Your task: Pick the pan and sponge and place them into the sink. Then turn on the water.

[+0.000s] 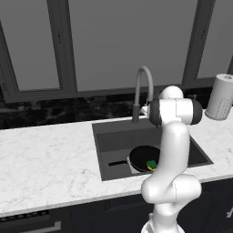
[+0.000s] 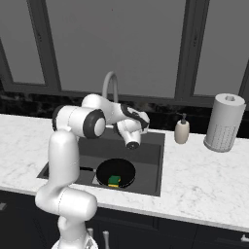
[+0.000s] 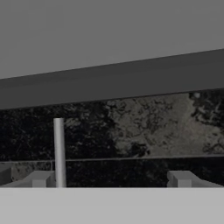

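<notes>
The pan [image 2: 115, 173] is lying in the sink [image 2: 151, 160], lower centre of the right base view, with the sponge [image 2: 114, 181] sitting inside it. No water is running from the faucet [image 2: 110, 87]. The gripper [image 3: 111, 179] is hovering wide open and empty, facing the backsplash; in the hand view the faucet's upright stem [image 3: 59, 151] is standing at the left edge inside its gap, beside one fingertip [image 3: 39, 179].

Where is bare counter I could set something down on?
Left of the sink: wide bare counter. Right: a patch before the soap bottle and paper towels. Sink's front is crowded by pan and sponge.
</notes>
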Available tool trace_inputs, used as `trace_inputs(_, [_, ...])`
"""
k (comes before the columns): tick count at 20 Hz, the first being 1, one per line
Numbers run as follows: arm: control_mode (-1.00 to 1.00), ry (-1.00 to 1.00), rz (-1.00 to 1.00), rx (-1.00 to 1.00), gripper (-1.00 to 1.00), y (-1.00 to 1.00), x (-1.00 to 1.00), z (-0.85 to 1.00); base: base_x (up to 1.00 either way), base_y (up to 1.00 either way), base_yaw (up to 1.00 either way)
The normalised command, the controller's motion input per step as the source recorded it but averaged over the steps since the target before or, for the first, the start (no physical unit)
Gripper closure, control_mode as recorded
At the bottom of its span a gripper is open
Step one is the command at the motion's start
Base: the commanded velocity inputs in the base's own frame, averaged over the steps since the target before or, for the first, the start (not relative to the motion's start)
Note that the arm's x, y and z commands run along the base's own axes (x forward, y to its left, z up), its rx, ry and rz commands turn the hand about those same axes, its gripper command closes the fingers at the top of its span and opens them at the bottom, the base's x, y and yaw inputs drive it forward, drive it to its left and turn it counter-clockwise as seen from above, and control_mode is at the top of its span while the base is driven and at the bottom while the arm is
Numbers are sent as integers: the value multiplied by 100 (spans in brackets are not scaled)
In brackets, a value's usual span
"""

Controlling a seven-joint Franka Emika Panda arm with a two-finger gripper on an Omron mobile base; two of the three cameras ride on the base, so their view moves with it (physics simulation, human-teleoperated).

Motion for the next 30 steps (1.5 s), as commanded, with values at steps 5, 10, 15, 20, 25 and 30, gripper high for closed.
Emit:
trace_inputs(5, [-100, 0, 0, 0, -100, 0, 8, 0, 0, 0, 0])
trace_inputs(10, [-100, 0, 0, 0, -100, 0, 12, 0, 0, 0, 0])
trace_inputs(15, [-100, 0, 0, 0, -100, 1, 6, 0, 0, 0, 0])
trace_inputs(20, [-100, 0, 0, 0, -100, 5, 0, 0, 0, 0, 0])
trace_inputs(25, [-100, 0, 0, 0, -100, 3, 2, 0, 0, 0, 0])
trace_inputs(30, [-100, 0, 0, 0, -100, 0, 15, 0, 0, 0, 0])
